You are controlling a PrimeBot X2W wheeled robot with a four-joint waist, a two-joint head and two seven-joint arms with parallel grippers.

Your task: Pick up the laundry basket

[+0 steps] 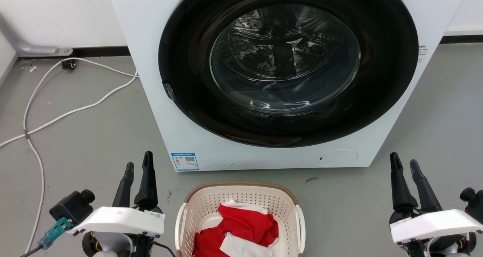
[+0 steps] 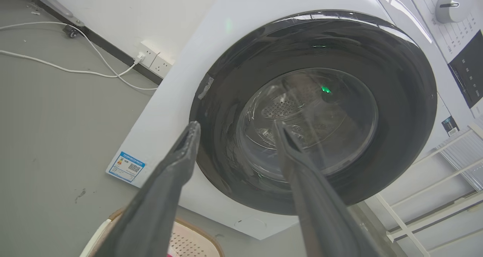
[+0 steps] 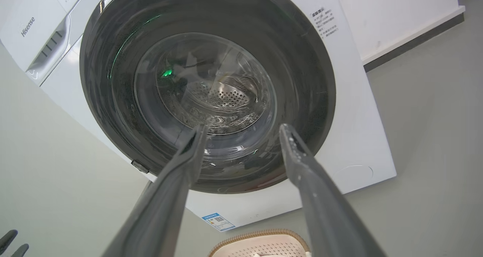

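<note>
The basket (image 1: 211, 208) sits on the floor (image 1: 94, 143) just in front of the washer (image 1: 147, 79), red-and-white cloth (image 1: 245, 223) heaped inside, steel drum (image 1: 283, 42) gleaming behind the washer's shut door (image 1: 188, 83), while the left gripper (image 1: 139, 159) and right gripper (image 1: 403, 159) flank the basket, each with fingers spread, touching nothing.

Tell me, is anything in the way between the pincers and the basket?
Nothing visible. The left pincer and right pincer are open on either side of the basket, with just floor between them and its handles.
</note>
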